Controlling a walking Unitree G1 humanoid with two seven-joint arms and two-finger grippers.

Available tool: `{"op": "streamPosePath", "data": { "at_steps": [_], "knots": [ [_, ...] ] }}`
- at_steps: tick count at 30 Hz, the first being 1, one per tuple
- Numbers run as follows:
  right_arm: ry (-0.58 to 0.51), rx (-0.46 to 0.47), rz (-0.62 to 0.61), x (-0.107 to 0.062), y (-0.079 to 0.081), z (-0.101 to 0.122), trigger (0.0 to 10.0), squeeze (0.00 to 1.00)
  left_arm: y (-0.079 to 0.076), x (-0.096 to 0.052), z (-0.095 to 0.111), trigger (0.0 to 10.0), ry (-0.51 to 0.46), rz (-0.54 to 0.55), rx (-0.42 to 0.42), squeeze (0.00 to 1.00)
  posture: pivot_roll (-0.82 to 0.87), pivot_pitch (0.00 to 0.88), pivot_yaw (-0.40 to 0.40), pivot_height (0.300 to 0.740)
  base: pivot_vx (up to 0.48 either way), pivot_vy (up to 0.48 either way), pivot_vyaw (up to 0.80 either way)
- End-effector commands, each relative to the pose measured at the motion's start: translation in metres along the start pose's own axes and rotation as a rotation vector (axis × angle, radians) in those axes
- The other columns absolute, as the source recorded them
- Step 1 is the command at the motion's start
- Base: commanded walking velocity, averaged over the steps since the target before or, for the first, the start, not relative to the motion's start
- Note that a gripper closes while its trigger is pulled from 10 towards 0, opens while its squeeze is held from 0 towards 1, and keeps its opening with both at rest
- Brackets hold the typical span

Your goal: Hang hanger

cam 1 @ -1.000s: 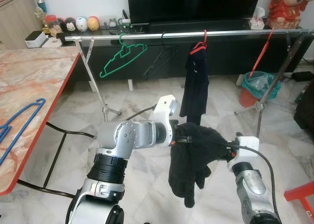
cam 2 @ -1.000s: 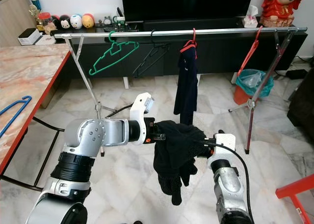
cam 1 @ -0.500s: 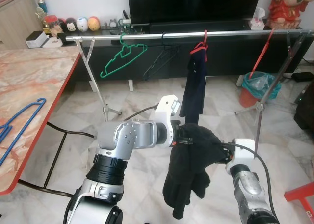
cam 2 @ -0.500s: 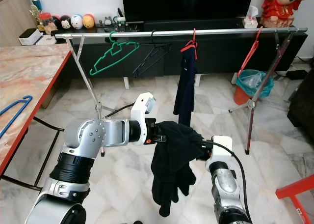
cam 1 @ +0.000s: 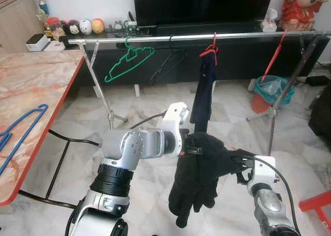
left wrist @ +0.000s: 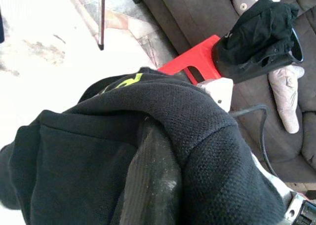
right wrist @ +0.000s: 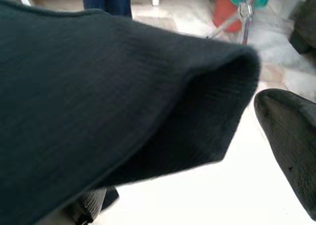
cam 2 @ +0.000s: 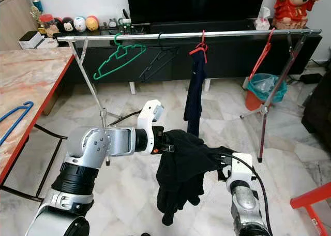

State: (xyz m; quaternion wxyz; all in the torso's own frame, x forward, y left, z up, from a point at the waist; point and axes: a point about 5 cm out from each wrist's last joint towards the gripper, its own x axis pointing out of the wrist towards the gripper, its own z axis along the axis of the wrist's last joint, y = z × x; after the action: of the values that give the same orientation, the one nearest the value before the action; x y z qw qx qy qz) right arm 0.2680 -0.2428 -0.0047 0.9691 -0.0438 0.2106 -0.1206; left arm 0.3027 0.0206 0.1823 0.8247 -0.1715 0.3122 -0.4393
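So the robot's working at the cloth with its right arm here: a black garment (cam 1: 199,179) is bunched between the left end effector (cam 1: 192,149) and the right end effector (cam 1: 239,166), out over the floor and well short of the rail (cam 1: 196,38) (any hanger inside is buried in cloth). The left end effector is closed on the cloth, and the right one is open. My guess is it next needs to walk up and lift a hook over the rail, maybe between the green hanger (cam 1: 129,60) and the hung dark garment (cam 1: 205,88).
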Motion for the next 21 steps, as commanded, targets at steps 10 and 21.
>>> {"op": "streamPosePath", "data": {
  "at_steps": [10,21],
  "knots": [
    [-0.048,0.054,0.208,-0.001,0.021,0.006,10.0,0.0,-0.008,-0.004,0.005,10.0,-0.018,-0.037,0.035,0.0,0.02,0.0,0.075,0.74,0.0,0.0,0.0],
    [0.13,-0.182,0.635,-0.028,0.046,-0.037,10.0,0.0,-0.006,-0.003,0.004,10.0,-0.016,-0.031,0.034,0.0,0.01,0.0,0.073,0.74,0.0,0.0,0.0]
  ]
}}
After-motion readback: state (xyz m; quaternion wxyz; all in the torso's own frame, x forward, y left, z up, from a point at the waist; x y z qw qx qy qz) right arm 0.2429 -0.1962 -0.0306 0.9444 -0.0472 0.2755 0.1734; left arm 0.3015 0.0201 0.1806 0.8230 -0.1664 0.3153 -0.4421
